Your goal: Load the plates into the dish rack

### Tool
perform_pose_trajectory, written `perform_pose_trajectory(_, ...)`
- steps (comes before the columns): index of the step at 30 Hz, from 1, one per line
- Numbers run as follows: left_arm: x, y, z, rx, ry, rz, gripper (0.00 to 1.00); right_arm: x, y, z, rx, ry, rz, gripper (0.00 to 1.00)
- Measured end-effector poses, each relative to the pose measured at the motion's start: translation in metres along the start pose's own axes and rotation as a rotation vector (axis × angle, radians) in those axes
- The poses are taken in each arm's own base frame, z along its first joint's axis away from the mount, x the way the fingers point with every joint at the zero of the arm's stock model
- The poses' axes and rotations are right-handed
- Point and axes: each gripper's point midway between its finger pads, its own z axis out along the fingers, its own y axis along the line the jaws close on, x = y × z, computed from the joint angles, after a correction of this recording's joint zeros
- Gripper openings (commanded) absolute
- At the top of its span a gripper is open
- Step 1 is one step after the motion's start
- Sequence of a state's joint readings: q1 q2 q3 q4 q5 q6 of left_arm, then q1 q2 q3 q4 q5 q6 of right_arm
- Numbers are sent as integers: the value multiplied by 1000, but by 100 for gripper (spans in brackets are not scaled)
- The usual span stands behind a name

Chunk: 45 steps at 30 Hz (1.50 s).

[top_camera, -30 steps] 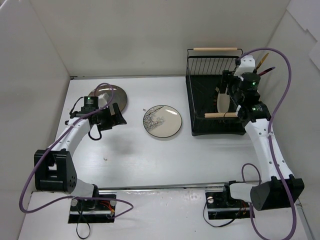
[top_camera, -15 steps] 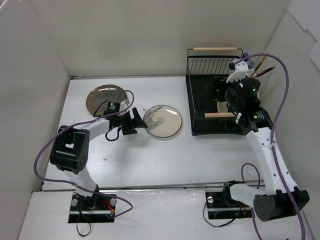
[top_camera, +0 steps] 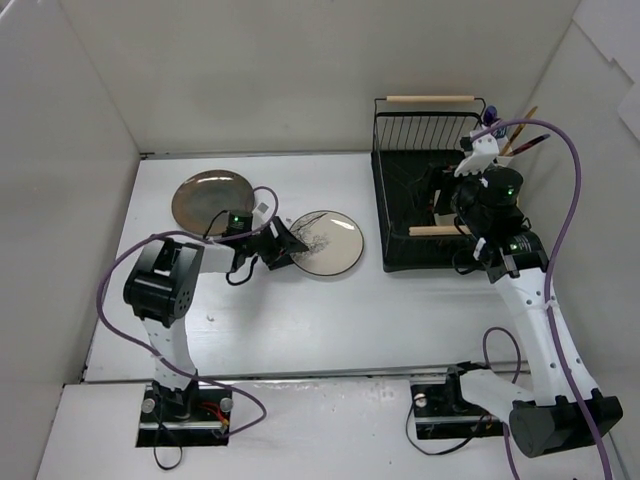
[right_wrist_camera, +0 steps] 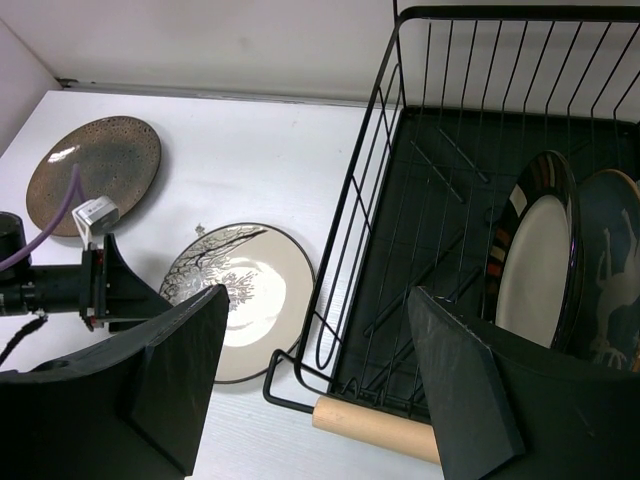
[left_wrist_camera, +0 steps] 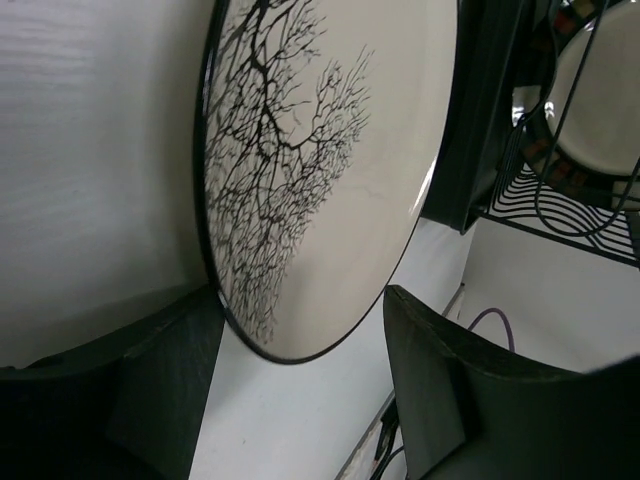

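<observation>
A cream plate with a black branch pattern lies flat on the table left of the dish rack. My left gripper is open, low at the plate's left rim. In the left wrist view the plate sits just ahead of the open left gripper. A brown plate lies at the back left. My right gripper is open and empty above the rack's front left part. A dark-rimmed beige plate and a dark plate stand in the rack.
The rack's wooden handles are at its near side and far side. A utensil cup with utensils hangs at its back right. White walls close off the table on the left, back and right.
My left gripper swung right, from beside the brown plate to the branch-pattern plate's rim. My right gripper moved left from above the plates in the rack and turned slightly left.
</observation>
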<state>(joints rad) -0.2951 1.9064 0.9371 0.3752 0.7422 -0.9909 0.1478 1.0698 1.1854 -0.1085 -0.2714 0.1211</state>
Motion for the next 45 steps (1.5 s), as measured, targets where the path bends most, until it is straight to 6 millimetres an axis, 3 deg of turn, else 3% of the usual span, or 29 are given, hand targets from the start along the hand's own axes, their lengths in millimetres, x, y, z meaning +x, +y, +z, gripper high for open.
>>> perform_pose_trajectory(4, -2, -3, 12, 45, -15, -30, 52, 3, 0, -1, 2, 11, 2, 70)
perform_pose_trajectory(7, -5, -3, 18, 69, -21, -59, 41, 6, -1, -1, 3, 19, 3, 70)
perform_pose_trajectory(9, -5, -1, 21, 83, -23, -74, 26, 12, 0, 0, 2, 32, 5, 70)
perform_pose_trajectory(10, -4, 3, 23, 81, -26, -84, 5, 15, -1, 0, 2, 39, 6, 70)
perform_pose_trajectory(11, -4, 6, 25, 79, -25, -95, 0, 18, -1, 0, 2, 46, 8, 70)
perform_pose_trajectory(19, -1, 12, 22, 110, -41, -135, 0, 25, 3, 3, -11, 74, 13, 69)
perform_pose_trajectory(27, -7, 24, -22, 76, -91, -124, 0, 30, 30, 24, -105, 140, 15, 71)
perform_pose_trajectory(32, -29, 23, -52, 64, -153, -77, 0, 25, 58, 36, -190, 160, 14, 71)
perform_pose_trajectory(37, -41, 5, -82, 77, -200, -4, 0, 37, 87, 53, -268, 217, 26, 72)
perform_pose_trajectory(45, -33, -39, -123, 134, -218, 157, 0, 69, 122, 83, -363, 334, 59, 72)
